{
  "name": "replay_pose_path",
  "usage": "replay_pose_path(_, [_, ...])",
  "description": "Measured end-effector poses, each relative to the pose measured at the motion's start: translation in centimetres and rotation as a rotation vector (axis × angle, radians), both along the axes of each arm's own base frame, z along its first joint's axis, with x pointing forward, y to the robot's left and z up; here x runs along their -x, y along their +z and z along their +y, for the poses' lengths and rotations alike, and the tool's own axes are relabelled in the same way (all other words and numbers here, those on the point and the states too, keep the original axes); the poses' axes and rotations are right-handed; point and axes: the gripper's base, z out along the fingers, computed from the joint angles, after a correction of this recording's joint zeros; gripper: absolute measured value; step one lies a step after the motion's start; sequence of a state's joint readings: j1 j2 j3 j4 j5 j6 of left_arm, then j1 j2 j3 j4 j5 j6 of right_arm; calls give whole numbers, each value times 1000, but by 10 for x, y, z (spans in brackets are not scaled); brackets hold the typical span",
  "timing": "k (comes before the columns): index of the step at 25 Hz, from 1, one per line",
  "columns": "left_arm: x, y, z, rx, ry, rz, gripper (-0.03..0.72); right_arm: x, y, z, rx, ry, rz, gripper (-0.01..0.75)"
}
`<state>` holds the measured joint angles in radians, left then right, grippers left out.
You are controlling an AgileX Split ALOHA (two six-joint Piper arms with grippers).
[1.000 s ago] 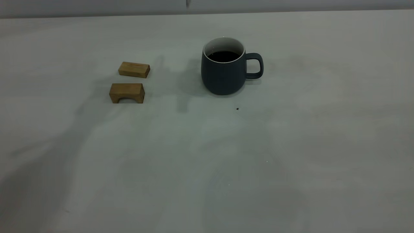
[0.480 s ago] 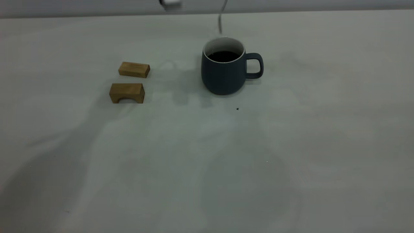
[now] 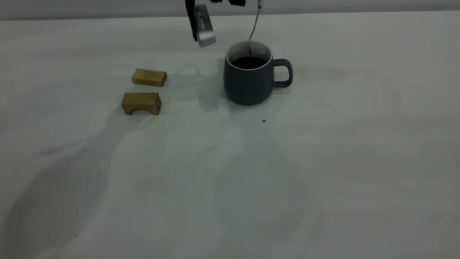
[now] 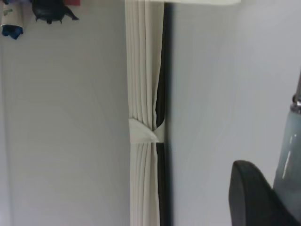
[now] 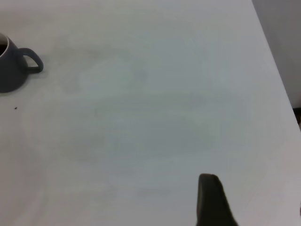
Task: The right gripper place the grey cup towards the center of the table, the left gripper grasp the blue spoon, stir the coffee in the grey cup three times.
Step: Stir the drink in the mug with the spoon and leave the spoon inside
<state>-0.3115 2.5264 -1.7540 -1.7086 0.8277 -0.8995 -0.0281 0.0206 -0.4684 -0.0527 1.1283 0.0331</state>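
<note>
Grey cup (image 3: 249, 81) upright near worktop (image 3: 323, 162) centre, handle toward right arm's side, coffee (image 3: 248, 62) inside. Left gripper (image 3: 230, 3) at top edge of exterior view, above cup, clamped on blue spoon (image 3: 253, 27); spoon hangs steeply, bowl end dipping into cup mouth. Silver wrist camera beside cup, clear of it. Right gripper (image 5: 211, 202) well apart from cup, above bare worktop; finger spread cannot tell. Two wooden blocks (image 3: 143, 91) on left side of cup.
</note>
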Motion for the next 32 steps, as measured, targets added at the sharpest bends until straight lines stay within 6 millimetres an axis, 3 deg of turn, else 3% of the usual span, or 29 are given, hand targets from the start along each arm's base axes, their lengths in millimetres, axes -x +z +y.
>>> replay_pose_path(8, [5, -43, 1, -8, -12, 83, 147, 0, 0, 0, 0, 0, 0, 474])
replay_pose_path(18, [-3, -51, 13, -37, 51, 90, 147, 0, 0, 0, 0, 0, -1, 474])
replay_pose_path(27, [3, -48, -13, -53, 24, 62, 147, 0, 0, 0, 0, 0, -1, 474])
replay_pose_path(32, [10, -43, -18, 4, -51, 68, 147, 0, 0, 0, 0, 0, -1, 474])
